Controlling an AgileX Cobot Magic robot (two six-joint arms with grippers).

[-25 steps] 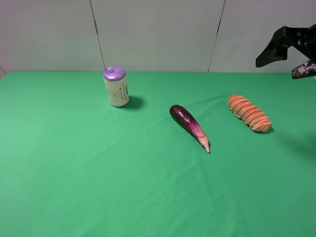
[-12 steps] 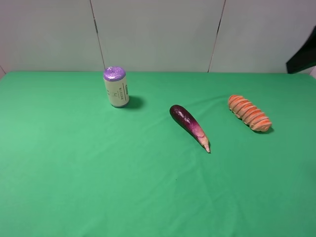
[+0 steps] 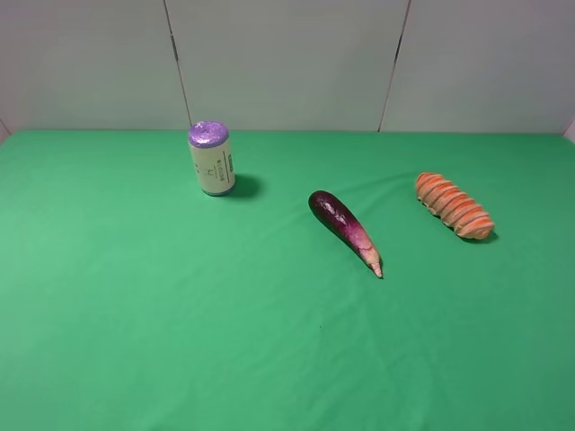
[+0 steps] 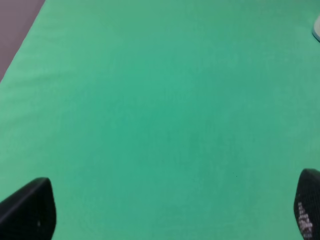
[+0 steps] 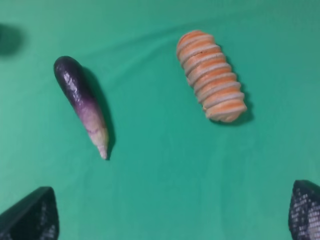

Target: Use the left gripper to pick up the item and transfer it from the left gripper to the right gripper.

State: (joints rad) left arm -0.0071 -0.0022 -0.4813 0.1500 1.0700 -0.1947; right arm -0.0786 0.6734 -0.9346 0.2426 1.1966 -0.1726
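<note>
Black fingers of both end effectors, left (image 4: 170, 210) and right (image 5: 172, 212), spread wide, holding nothing.

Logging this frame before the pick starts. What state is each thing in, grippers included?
Orange ribbed loaf: lying on its side on the green cloth, untouched, apart from the eggplant.
Eggplant: lying flat, pale tip toward the camera.
Purple-topped can: upright, standing alone.
Left gripper: open, empty, over bare cloth.
Right gripper: open, empty, above the loaf and eggplant.
</note>
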